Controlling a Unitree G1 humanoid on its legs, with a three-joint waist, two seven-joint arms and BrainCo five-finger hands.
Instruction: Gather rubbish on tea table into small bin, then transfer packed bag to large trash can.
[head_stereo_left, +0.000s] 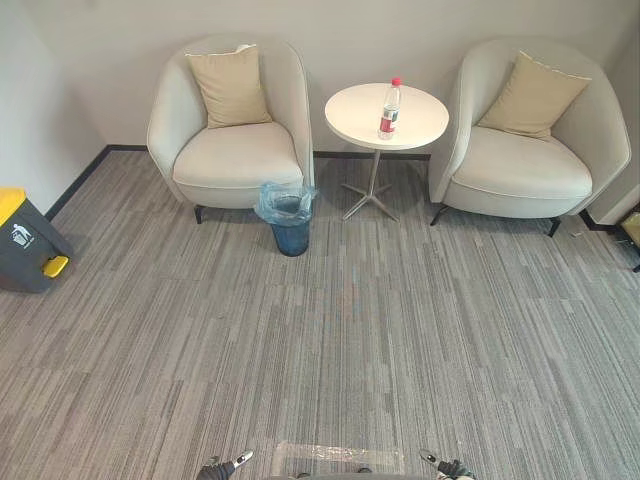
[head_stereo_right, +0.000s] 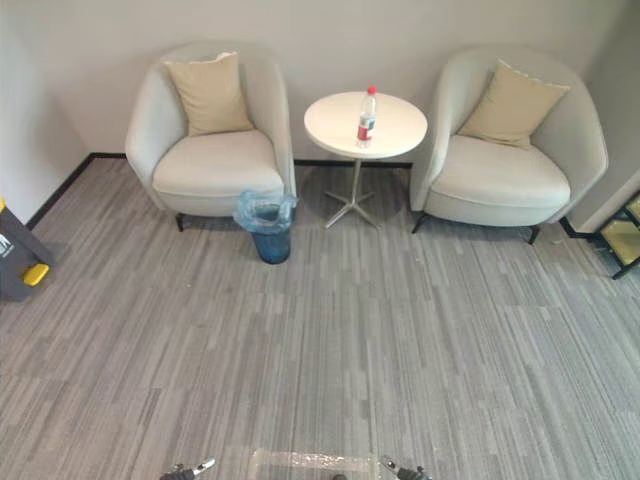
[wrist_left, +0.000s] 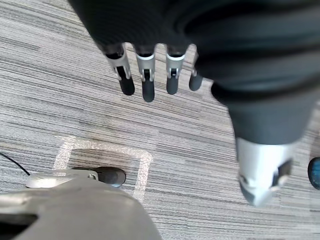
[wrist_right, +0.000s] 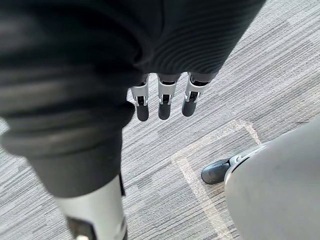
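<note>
- Left hand (wrist_left: 146, 75): low and close in, fingers straight, slightly apart, hanging loose above the carpet (wrist_left: 50, 85). Thumb stands off to one side.
- Right hand (wrist_right: 162, 97): same pose, fingers straight in a relaxed row, above the carpet.
- Tape square (head_stereo_left: 335, 458): pale outline on the carpet at the near edge, between the two hands.
- Bottle (head_stereo_left: 389, 108): clear, red cap, red label. It stands upright on the counter (head_stereo_left: 350, 115), just in front of the top's centre, well away from both hands.
- Counter: small, round, white top on one thin metal post with a splayed foot. It stands against the far wall between the two chairs.
- Bin (head_stereo_left: 290, 222): dark blue, lined with a light blue bag (head_stereo_left: 268, 200) whose rim is folded over the edge. It sits on the carpet left of the counter's foot, just beside the front corner of the left chair (head_stereo_left: 235, 160).
- Left chair: cream tub seat with a tan cushion (head_stereo_left: 230, 87) upright against its back.
- Right chair (head_stereo_left: 525, 165): same type, its tan cushion (head_stereo_left: 532, 95) tilted on a corner.
- Trash can (head_stereo_left: 25, 245): grey with a yellow lid and a yellow pedal, far left by the wall, well apart from the bin.
</note>
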